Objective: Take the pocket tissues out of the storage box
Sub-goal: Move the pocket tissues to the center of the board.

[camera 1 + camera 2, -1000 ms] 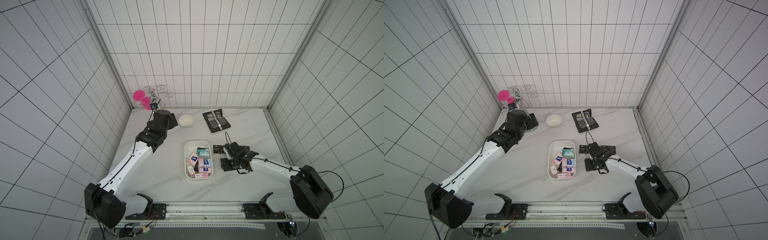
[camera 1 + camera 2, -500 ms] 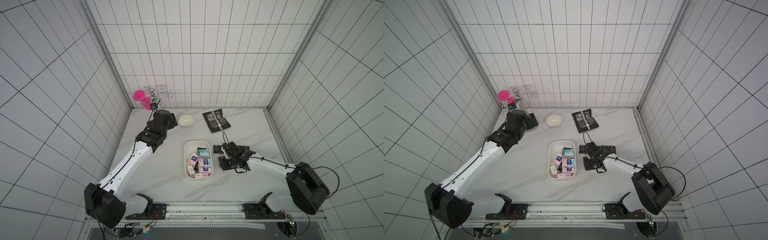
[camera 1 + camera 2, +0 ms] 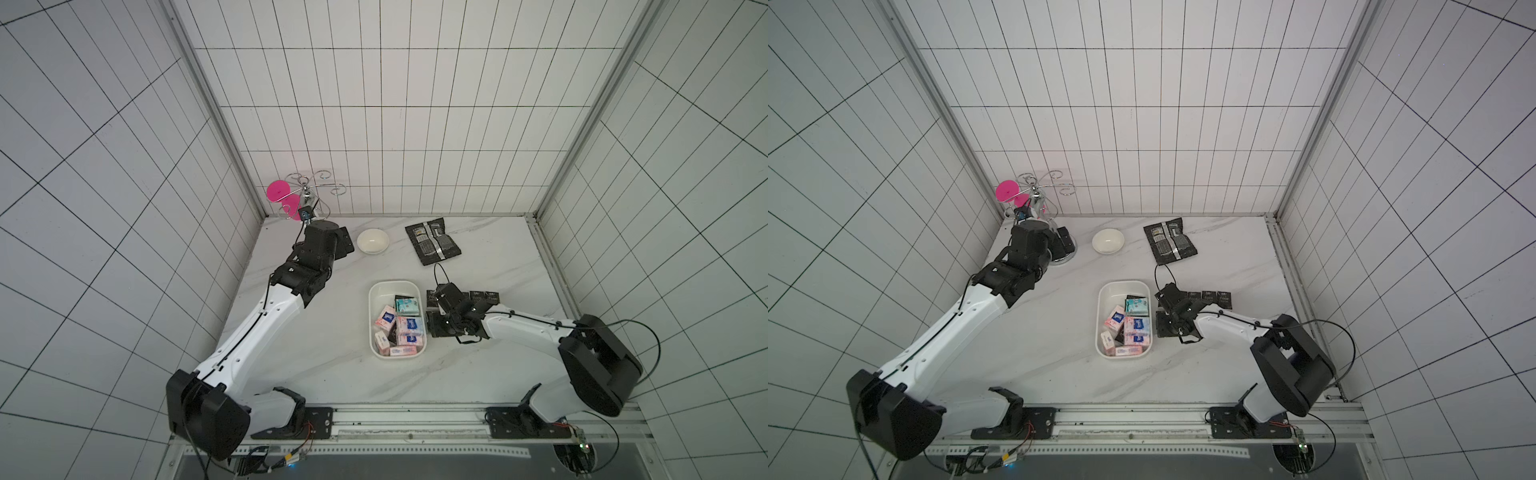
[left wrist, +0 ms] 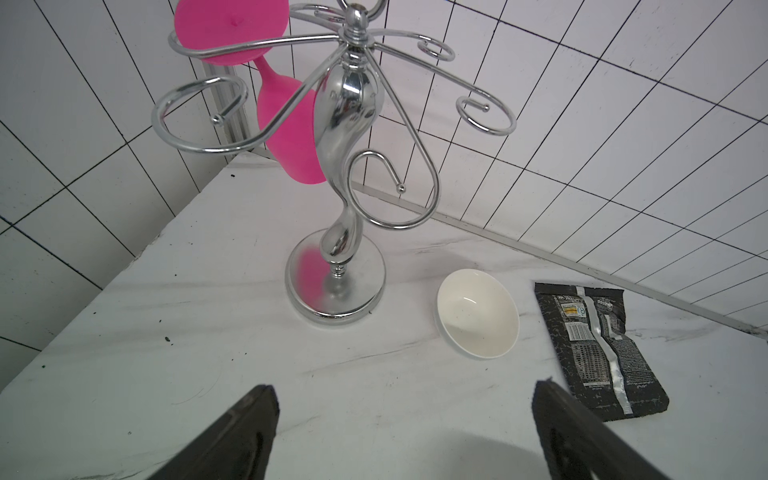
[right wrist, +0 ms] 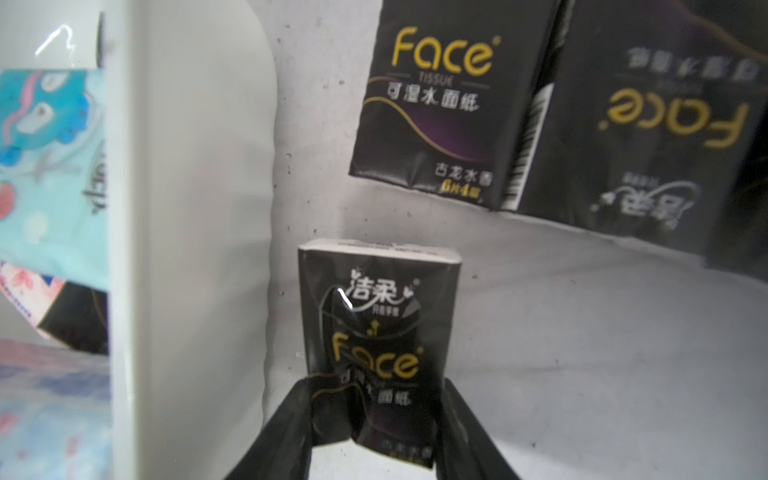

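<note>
Right gripper (image 5: 376,390) pinches a black packet (image 5: 376,316) beside the box (image 5: 187,208), mid-placement; next: lower it, let go. Left gripper (image 4: 403,388) hangs spread.

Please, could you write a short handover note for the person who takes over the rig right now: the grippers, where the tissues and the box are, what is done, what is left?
Left gripper: open, empty, at the back by the chrome stand, away from the job.
Right gripper: shut on a black Face packet, just outside the storage box, on the right arm's side.
Done: other black packets already lie on the table beyond it.
Left: several pocket tissues, pink-white and one teal, are in the box. Probably set the held one down, then go on.
</note>
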